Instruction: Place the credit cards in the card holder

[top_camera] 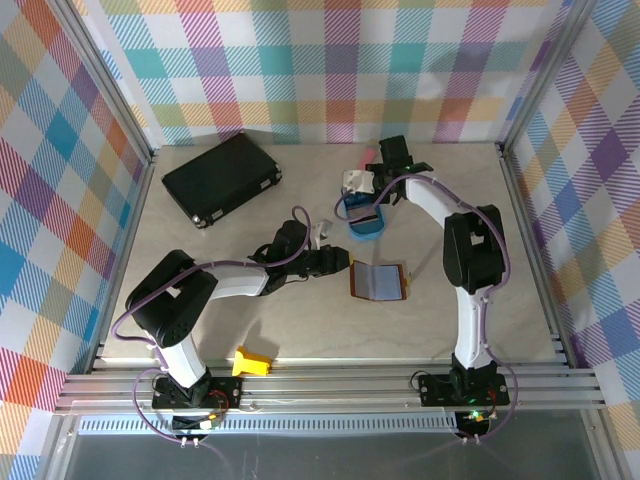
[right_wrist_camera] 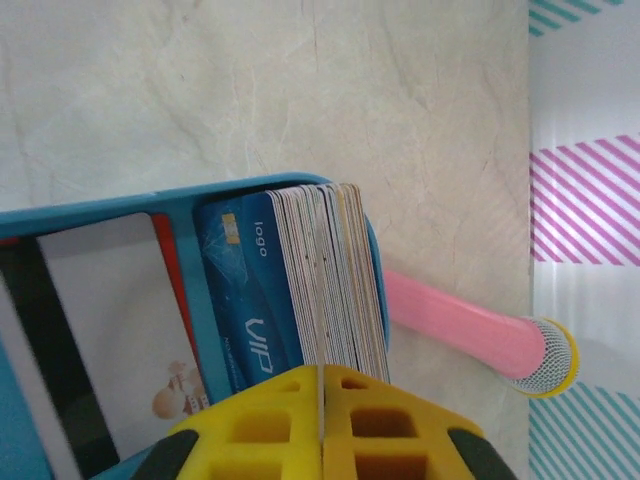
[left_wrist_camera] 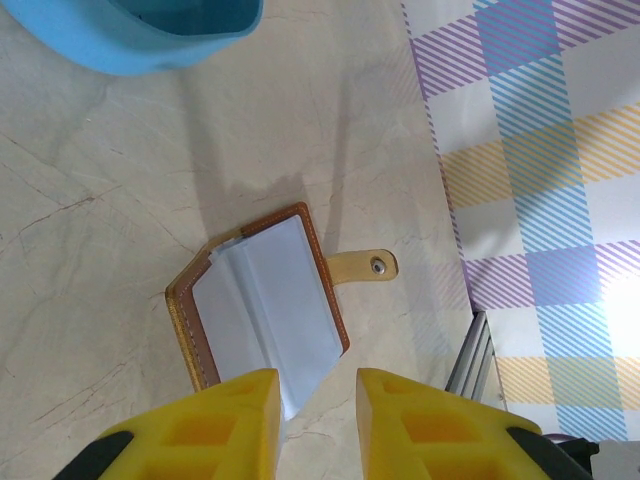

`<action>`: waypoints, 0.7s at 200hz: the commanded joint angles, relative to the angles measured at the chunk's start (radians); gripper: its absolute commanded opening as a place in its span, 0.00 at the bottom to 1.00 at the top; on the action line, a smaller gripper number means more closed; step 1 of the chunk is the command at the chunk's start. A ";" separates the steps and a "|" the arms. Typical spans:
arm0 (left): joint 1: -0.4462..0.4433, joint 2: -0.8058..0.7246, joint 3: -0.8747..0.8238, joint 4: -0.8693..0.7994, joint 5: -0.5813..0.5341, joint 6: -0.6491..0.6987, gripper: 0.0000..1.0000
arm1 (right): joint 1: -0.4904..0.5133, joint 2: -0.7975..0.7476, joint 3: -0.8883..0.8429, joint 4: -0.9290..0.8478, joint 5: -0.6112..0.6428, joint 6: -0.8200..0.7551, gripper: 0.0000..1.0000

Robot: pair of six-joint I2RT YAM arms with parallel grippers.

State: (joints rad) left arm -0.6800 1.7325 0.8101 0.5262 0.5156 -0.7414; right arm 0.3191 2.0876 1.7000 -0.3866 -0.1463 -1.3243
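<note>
a: where are the cards (right_wrist_camera: 330, 270) sitting?

b: they are standing on edge as a tight stack in the blue tray (right_wrist_camera: 120, 205), in the middle of the right wrist view, with a dark blue one facing out on the stack's left side. standing that way, their thin edges are pointing toward the fingers, which is making it easy to pinch one at a time.

a: and the right gripper (right_wrist_camera: 320, 378)?

b: its yellow jaws are pressing fully together at the bottom of that frame, right against the stack. a thin pale line is running between them, so i am judging that they are pinching a single card's edge.

a: what is the left gripper (left_wrist_camera: 318, 385) doing?

b: its jaws are standing apart with a clear gap, at the bottom of its own view, by the lower edge of the wallet (left_wrist_camera: 265, 300). the wallet is lying open on the table (left_wrist_camera: 100, 200), grey-blue lining up, with its snap tab (left_wrist_camera: 365, 266) sticking out to the right. a corner of the lining is reaching into the gap, but i cannot tell if it is touching. i am guessing the arm is waiting there to steady the wallet.

a: any room to move?

b: the tray's rim is crowding the stack on the right, and a pink stick (right_wrist_camera: 460, 325) is lying just beyond it. bare table is showing between tray and wallet, so the carry path is looking open. the checked wall (left_wrist_camera: 540, 150) is rising close past the tab.
</note>
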 commanded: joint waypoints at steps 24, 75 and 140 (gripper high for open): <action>-0.009 -0.028 0.028 -0.002 0.012 0.016 0.27 | -0.072 -0.255 -0.020 -0.099 -0.189 0.286 0.00; -0.045 -0.035 0.154 -0.157 -0.004 0.102 0.27 | -0.205 -0.656 -0.377 0.029 -0.283 1.080 0.00; -0.121 0.041 0.205 -0.208 -0.091 0.061 0.21 | -0.206 -0.950 -0.803 -0.032 -0.462 1.774 0.00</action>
State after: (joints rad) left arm -0.7879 1.7493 1.0237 0.3637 0.4889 -0.6643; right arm 0.1120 1.1694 1.0039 -0.3943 -0.4713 0.0784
